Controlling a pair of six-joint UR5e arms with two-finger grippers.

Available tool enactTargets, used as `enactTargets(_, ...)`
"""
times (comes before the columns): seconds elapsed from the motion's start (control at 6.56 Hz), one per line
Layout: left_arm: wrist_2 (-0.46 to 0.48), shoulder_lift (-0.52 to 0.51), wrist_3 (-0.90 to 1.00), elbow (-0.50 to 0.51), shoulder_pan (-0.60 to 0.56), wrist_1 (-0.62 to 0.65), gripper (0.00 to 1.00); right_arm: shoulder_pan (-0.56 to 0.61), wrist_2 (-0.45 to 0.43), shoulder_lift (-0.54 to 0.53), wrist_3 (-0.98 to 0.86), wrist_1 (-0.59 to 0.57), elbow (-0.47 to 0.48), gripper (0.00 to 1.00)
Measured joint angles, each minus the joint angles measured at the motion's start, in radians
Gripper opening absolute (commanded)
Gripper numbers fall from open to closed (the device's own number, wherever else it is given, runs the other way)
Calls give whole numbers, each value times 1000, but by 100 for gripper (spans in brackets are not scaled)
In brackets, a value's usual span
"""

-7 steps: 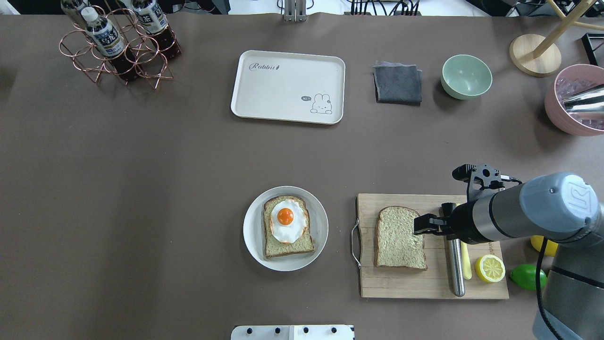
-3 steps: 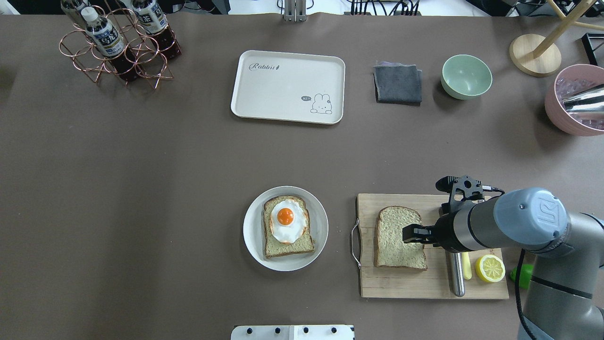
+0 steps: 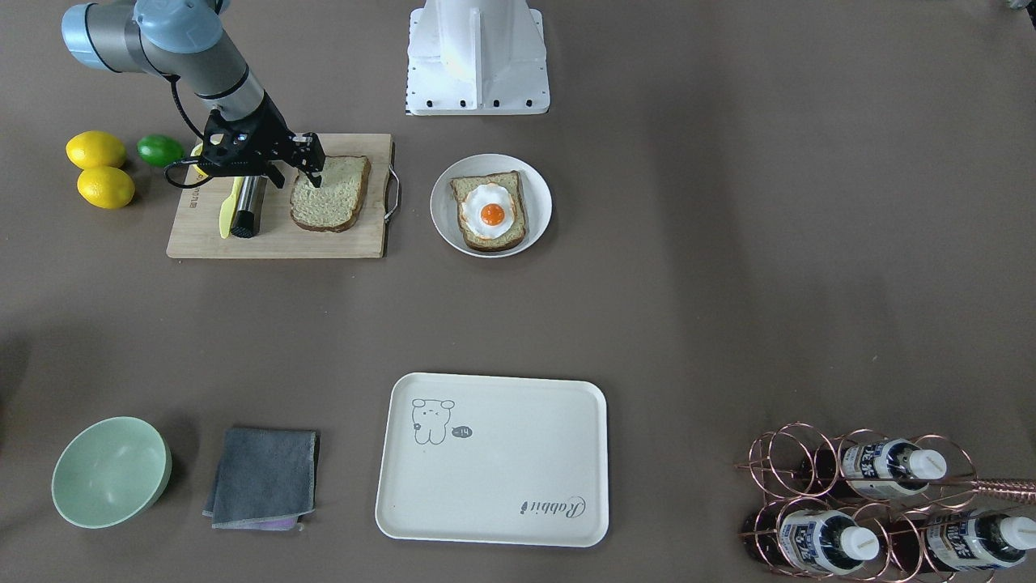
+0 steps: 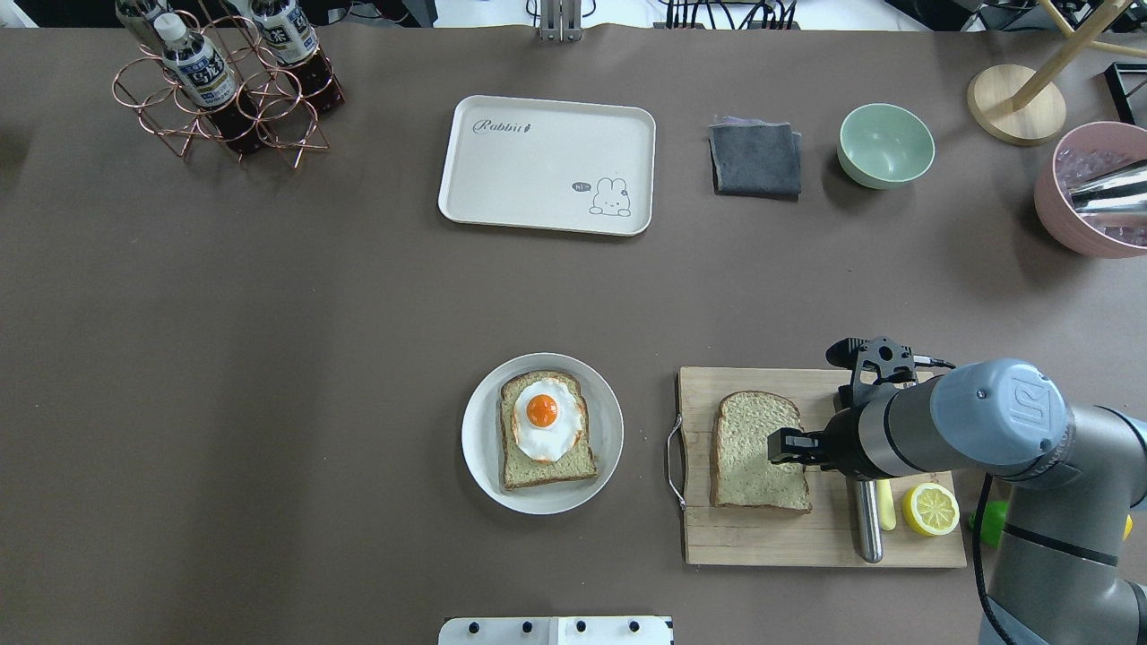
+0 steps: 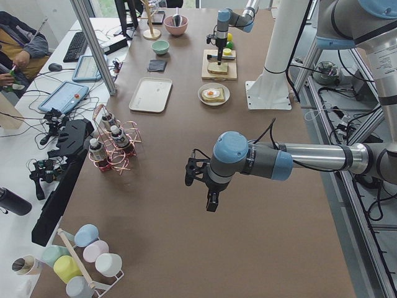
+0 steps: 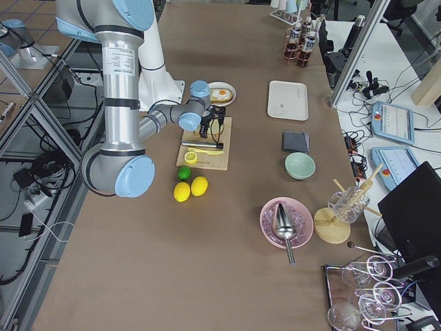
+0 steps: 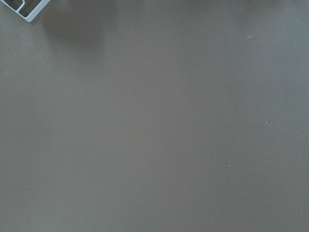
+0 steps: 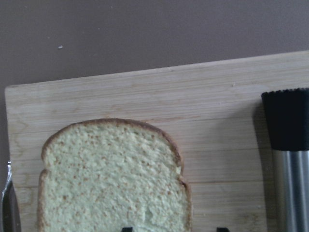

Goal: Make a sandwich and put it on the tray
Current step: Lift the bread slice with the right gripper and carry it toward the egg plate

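One wholegrain bread slice (image 4: pixel 748 448) lies flat on the wooden cutting board (image 4: pixel 762 542). A second slice (image 4: pixel 547 470) with the fried egg (image 4: pixel 542 421) on top lies on the round white plate (image 4: pixel 475 448). My right gripper (image 4: pixel 780 445) is open and empty, pointing down over the right part of the board slice (image 8: pixel 111 179); one fingertip is over the bread, the other just past its right edge. The cream tray (image 4: pixel 538 170) is empty at the far side. My left gripper (image 5: pixel 211 202) hangs over bare table, empty; I cannot tell whether it is open or closed.
A steel cylinder with a black end, a yellow knife, a half lemon (image 4: pixel 930 509) and a lime (image 4: pixel 990 524) lie right of the slice. Two lemons (image 3: pixel 97 150) sit beyond. A grey cloth (image 4: pixel 755 159), green bowl (image 4: pixel 885 145), pink bowl (image 4: pixel 1089 193) and bottle rack (image 4: pixel 224 90) line the far side.
My right gripper has moved left and a little toward the robot, from the slice's right edge to over the bread. It has hardly moved in the last half second.
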Motion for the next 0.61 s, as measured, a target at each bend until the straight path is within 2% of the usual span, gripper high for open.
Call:
enactTargets(0.15, 0, -1, 0, -1, 0, 0, 98, 0, 1, 1, 5, 1, -2, 0)
enactTargets(0.61, 0, -6, 0, -2, -1, 0, 98, 0, 14, 3, 19, 2, 2, 0)
